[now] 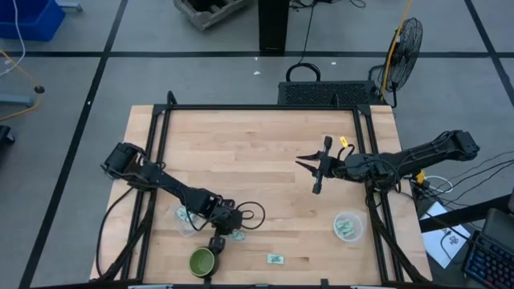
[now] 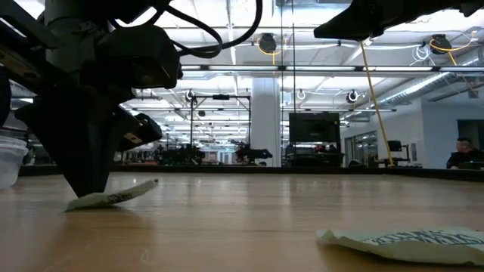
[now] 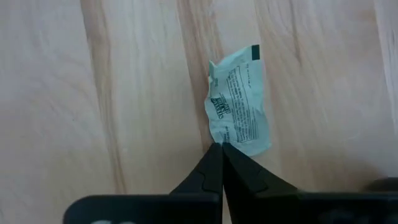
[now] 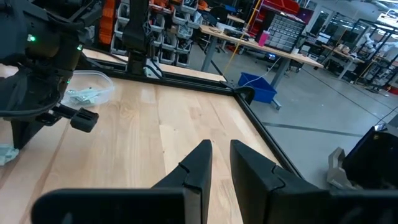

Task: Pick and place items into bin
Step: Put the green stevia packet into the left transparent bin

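A pale green-and-white packet (image 3: 239, 102) lies on the wooden table (image 1: 257, 152) near its front edge. My left gripper (image 3: 221, 149) is shut at that packet's edge, slanting down onto it beside the dark green mug (image 1: 202, 261). A second loose packet (image 1: 275, 258) lies flat to the right of the mug and shows close up in the low view (image 2: 408, 242). My right gripper (image 4: 221, 152) hangs high over the table's right half (image 1: 305, 163), its fingers a little apart with nothing between them. My left gripper pinches the packet's near edge (image 3: 222, 142) between its two fingertips. The fingers come from above, slanting down. The packet lies on the table under the tips, its free end (image 2: 147, 183) curling slightly up.
A clear cup (image 1: 186, 217) with packets stands just left of my left gripper, and another clear cup (image 1: 348, 226) with packets stands at the front right. Which of them is the bin I cannot tell. A black frame (image 1: 257, 107) rims the table.
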`<state>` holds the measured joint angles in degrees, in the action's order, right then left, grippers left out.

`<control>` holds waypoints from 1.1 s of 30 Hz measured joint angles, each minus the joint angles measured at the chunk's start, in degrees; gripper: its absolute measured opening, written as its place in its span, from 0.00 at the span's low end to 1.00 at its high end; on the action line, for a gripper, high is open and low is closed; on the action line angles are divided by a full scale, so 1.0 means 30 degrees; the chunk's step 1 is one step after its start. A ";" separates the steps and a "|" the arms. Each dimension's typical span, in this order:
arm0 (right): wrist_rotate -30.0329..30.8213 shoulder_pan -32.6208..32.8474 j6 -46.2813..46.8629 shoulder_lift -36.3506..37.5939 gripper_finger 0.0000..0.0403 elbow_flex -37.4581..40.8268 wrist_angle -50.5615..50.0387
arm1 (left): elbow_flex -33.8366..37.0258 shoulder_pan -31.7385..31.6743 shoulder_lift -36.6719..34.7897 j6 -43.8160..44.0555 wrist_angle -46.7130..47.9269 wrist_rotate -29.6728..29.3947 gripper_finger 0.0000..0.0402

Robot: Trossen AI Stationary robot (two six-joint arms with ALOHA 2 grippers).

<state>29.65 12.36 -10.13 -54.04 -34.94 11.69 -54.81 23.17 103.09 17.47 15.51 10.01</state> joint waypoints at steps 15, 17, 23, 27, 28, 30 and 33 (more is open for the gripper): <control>0.0000 0.0000 -0.0874 0.0003 0.12 0.0015 0.0113 | 0.0001 -0.0179 -0.3815 0.0730 0.5468 -0.2205 0.01; 0.0003 0.0000 -0.0869 0.0007 0.12 0.0015 0.0091 | 0.0000 -0.0087 -0.4683 0.1963 0.7591 -0.2430 0.01; 0.0007 0.0000 -0.0867 0.0007 0.12 0.0015 -0.0035 | 0.0005 0.0750 -0.6817 0.7704 1.2969 -0.2241 0.01; 0.0007 0.0000 -0.0860 0.0007 0.12 0.0058 -0.0079 | 0.0005 0.1893 -0.7763 1.0710 1.3996 -0.1553 0.01; 0.0007 0.0000 -0.0860 0.0007 0.12 0.0199 0.0118 | 0.0000 0.2236 -0.7911 1.1220 1.4022 -0.1496 0.01; 0.0007 0.0000 -0.0860 0.0007 0.12 0.0443 0.0172 | 0.0007 0.2898 -0.8142 1.2148 1.4009 -0.1518 0.01; 0.0010 0.0000 -0.0860 0.0000 0.12 0.0675 0.0153 | -0.0007 0.3814 -0.8139 1.3554 1.4497 -0.1521 0.01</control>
<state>29.68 12.36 -12.71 -54.04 -32.91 12.15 -54.83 34.61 78.67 58.14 59.01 5.45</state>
